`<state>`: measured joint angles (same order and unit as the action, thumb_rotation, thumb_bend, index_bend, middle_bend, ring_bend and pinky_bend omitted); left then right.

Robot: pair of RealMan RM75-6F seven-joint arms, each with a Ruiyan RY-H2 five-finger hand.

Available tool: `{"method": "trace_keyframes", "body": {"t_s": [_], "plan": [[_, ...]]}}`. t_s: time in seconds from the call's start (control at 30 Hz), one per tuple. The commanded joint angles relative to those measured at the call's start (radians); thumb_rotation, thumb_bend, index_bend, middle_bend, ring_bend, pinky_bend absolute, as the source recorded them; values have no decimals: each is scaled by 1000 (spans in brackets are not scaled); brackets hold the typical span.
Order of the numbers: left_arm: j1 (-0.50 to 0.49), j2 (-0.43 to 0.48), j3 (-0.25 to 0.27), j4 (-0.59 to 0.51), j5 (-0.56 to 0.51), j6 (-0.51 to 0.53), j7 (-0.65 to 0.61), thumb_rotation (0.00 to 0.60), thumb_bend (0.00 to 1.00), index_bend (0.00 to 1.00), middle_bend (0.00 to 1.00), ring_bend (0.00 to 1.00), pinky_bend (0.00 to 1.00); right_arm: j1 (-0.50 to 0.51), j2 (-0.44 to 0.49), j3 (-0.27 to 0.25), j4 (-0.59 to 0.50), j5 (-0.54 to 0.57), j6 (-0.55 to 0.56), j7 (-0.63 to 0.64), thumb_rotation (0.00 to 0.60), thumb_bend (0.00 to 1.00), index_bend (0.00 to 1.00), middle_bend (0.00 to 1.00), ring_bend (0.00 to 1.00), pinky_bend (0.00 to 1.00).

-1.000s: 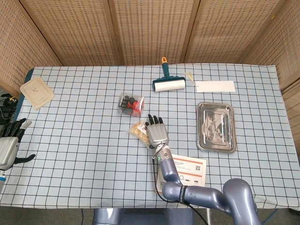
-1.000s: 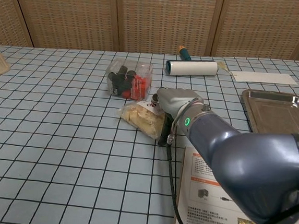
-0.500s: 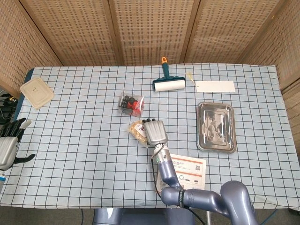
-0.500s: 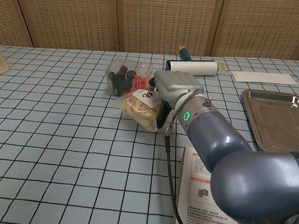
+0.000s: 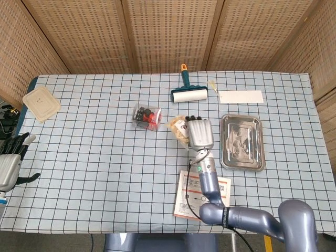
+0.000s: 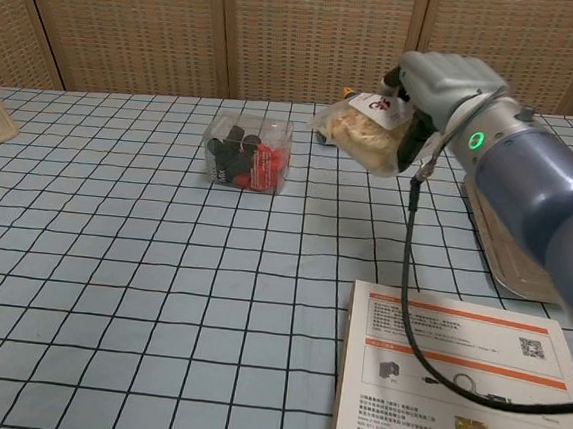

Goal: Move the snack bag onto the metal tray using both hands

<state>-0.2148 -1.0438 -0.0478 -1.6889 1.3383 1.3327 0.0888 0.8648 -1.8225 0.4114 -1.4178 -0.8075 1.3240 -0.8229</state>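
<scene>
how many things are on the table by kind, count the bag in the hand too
snack bag, held by the right hand: 1
metal tray: 1
clear box of small items: 1
lint roller: 1
printed card: 1
white paper: 1
beige lid: 1
total: 7

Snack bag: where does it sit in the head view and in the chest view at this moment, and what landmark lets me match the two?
Head view: the snack bag is just right of centre, held by the right hand, left of the metal tray.
Chest view: the snack bag is upper right of centre, lifted off the table in the right hand.
Shared landmark: the clear plastic box lies to the bag's left in both.
</scene>
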Motion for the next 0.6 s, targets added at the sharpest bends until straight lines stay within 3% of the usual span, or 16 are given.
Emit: {"method": "trace_keyframes", "body": {"t_s": [0.03,0.27,0.43,0.6], "plan": [[3,0,-1,-3,3,5,5,600,0,0,0,0,0,-56,98,27,-29,11,28,9,600,209,725,522,477,651],[0,2,4,-16,12,-8,13,600,0,0,0,0,0,-130,207,40,48,87,-16,57,600,209,724,523,478,650],[2,0,8,-22,25,-4,26,600,0,0,0,0,0,-186,241,25,133,158,-68,93,600,209,722,522,477,650],[4,-1,9,-26,30,-5,34,600,0,0,0,0,0,-203,239,-2,163,153,-102,130,600,209,717,512,477,649]]}}
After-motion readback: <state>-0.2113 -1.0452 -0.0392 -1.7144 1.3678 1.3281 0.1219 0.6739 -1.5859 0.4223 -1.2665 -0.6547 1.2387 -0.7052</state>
